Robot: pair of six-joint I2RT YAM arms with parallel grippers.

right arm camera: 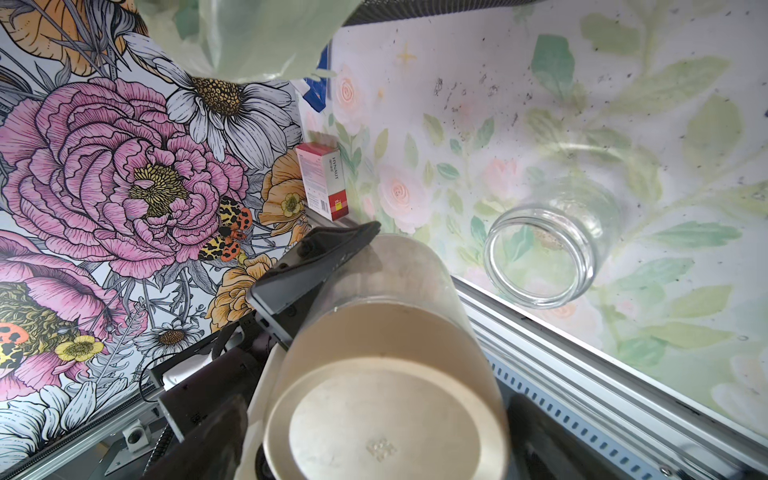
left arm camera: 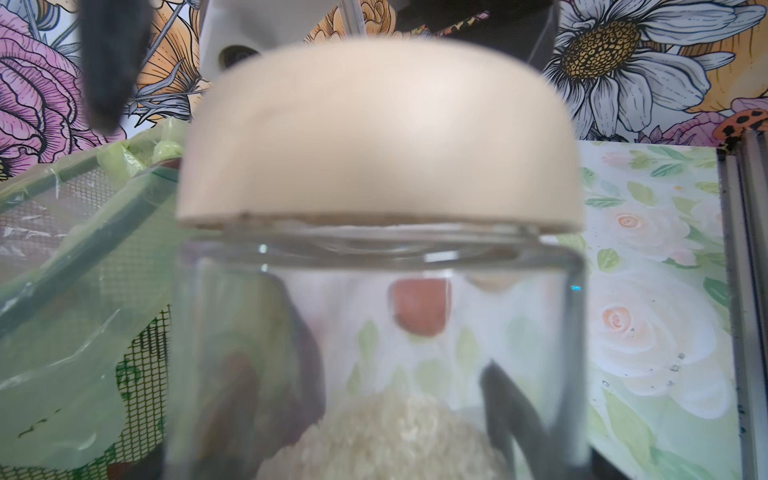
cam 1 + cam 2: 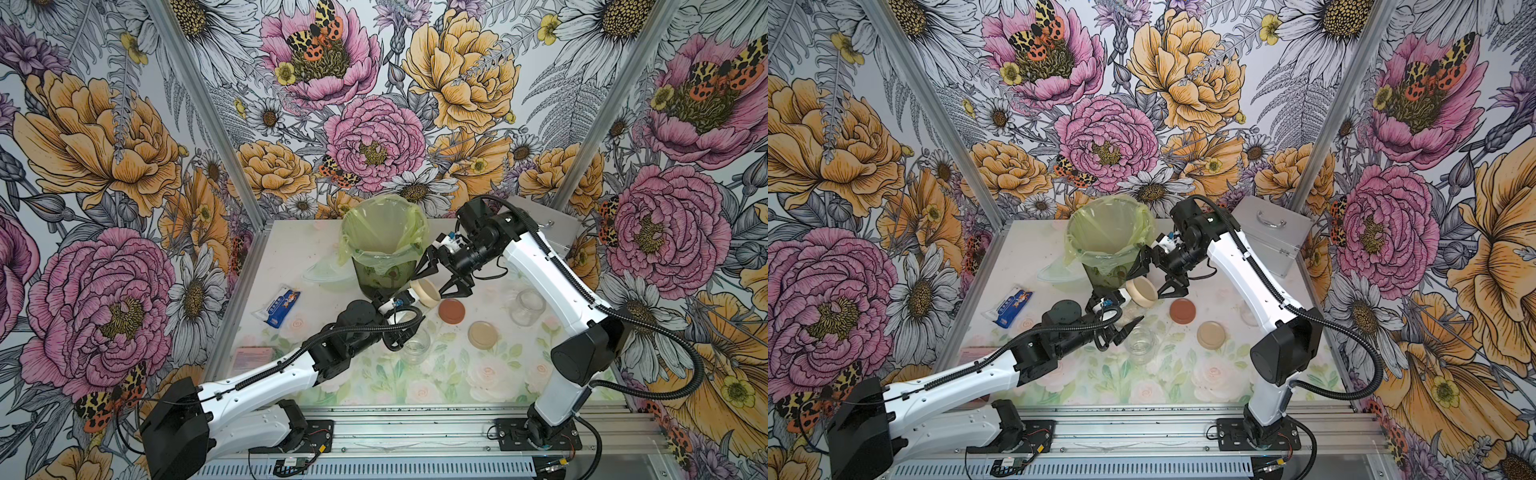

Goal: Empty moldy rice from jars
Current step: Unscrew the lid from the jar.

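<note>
Moldy rice (image 2: 386, 440), a pale beige mound of small grains, is lying inside the small squat clear glass jar (image 2: 374, 332), at the end away from the jar's mouth. The beige round screw lid (image 2: 374, 137) is sitting on that mouth.

The left pincer (image 3: 1120, 311) is clenching this jar around its glass body. It is holding the jar tilted above the floral tabletop (image 3: 457, 374), with the lid pointing toward the right arm. The jar is hanging just beside the dark mesh bin (image 3: 368, 278), which is lined with a yellow-green bag.

The right pincer (image 3: 442, 279) is standing released and spread wide, its 2 fingers (image 3: 457, 286) straddling the lid. I cannot tell whether they are touching it.

2 other clear glass jars are resting open on the tabletop. The near open jar (image 3: 415, 347) is sitting just beside the left wrist, and the right wrist view is showing a few grains clinging inside it. The far open jar (image 3: 528, 306) is sitting beside the right forearm.

Between them 2 loose lids are lying flat and apart: a reddish-brown round lid (image 3: 452, 310) and a beige round loose lid (image 3: 482, 334).

A blue-and-white packet (image 3: 278, 309) and a pink box (image 1: 322, 178) are lying along the tabletop's left edge. A silver metal case (image 3: 1273, 232) is sitting in the far right corner.
</note>
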